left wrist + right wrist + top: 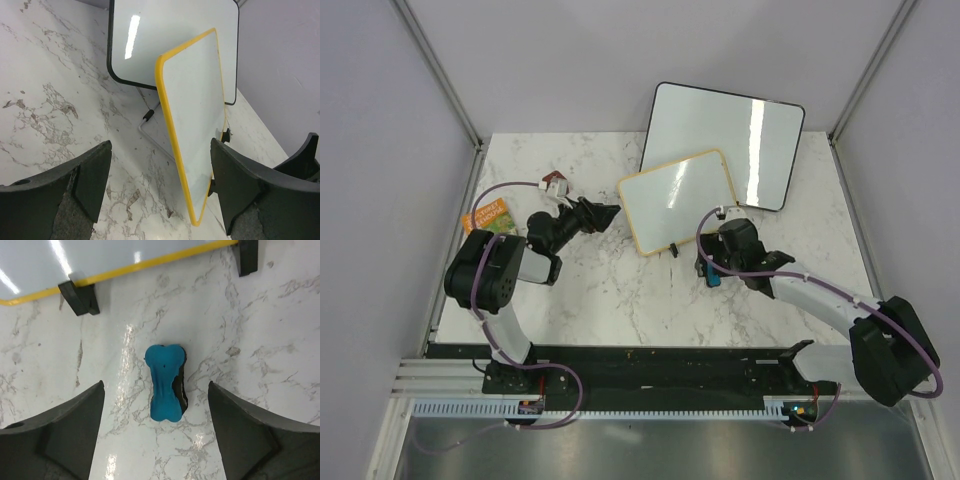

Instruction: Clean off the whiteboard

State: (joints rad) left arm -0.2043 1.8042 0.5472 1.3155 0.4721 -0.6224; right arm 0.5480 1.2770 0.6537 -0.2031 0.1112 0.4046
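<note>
The whiteboard (678,200), with a yellow frame and small black feet, stands tilted at mid-table; its face looks blank. My left gripper (605,215) is open just left of it; in the left wrist view (160,155) the whiteboard's (195,115) near edge sits between the spread fingers, untouched. A blue bone-shaped eraser (166,382) with a black pad lies on the table in front of the whiteboard (100,255). My right gripper (155,390) is open, hovering over the eraser with a finger on each side, clear of it. The eraser (714,277) peeks out under the right gripper (715,268).
A larger black-framed blank board (725,140) leans behind the whiteboard and shows in the left wrist view (165,35). An orange packet (490,217) and a small red object (555,184) lie at the left. Walls enclose the marble table (620,300).
</note>
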